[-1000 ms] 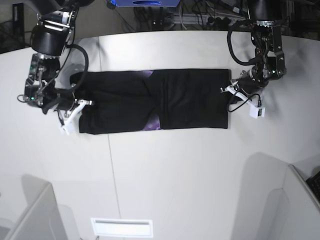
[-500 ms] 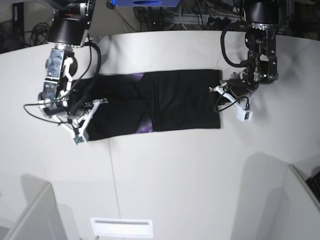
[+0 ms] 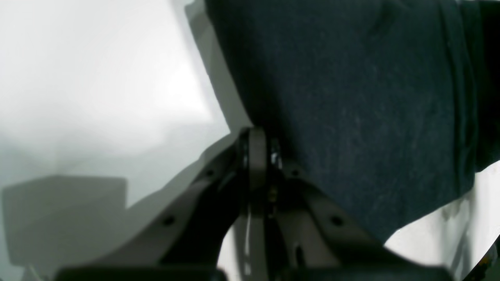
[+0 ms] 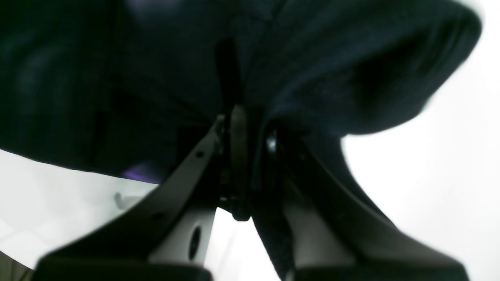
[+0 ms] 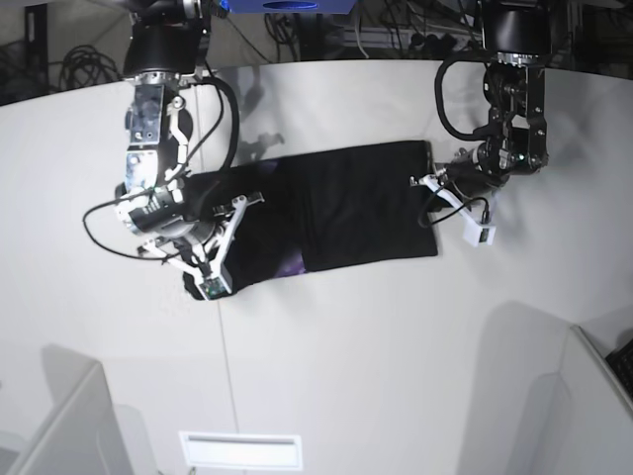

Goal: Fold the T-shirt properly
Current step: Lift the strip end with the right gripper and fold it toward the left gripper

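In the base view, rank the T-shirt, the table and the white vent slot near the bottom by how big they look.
1. table
2. T-shirt
3. white vent slot

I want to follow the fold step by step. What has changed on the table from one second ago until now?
The right gripper, shut on the T-shirt, has lifted its end off the table and inward toward the middle, so the cloth spans less and bunches there. The left gripper has drawn slightly inward too. Unchanged: both ends gripped, nothing released, the middle of the cloth lying flat.
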`<action>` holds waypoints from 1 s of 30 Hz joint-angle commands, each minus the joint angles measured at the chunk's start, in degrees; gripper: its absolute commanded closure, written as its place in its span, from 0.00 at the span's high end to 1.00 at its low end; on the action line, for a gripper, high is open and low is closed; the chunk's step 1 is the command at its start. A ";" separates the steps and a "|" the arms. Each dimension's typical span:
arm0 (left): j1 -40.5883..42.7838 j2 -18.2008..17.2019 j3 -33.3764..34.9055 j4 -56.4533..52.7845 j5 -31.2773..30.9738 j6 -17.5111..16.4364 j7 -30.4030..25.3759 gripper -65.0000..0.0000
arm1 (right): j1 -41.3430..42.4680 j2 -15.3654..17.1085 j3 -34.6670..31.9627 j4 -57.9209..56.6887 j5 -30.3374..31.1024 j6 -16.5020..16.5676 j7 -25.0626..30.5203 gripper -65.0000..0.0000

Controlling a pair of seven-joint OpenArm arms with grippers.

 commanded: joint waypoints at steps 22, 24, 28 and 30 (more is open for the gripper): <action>-0.46 -2.17 -0.16 -0.26 1.09 0.79 1.15 0.00 | 1.40 -3.79 -12.49 4.30 0.31 0.10 1.56 0.00; -0.46 -2.17 -0.16 -0.35 1.53 0.79 1.15 0.00 | 1.04 -3.97 -14.16 4.30 0.31 0.10 3.15 0.00; -0.46 -2.17 -0.16 0.27 7.51 0.79 1.15 0.00 | -0.01 -4.05 -17.68 4.39 0.40 -2.09 5.43 0.00; -0.46 -2.00 -0.16 0.18 10.24 0.53 1.15 0.00 | -0.01 -4.05 -19.61 4.39 0.49 -4.47 6.31 0.00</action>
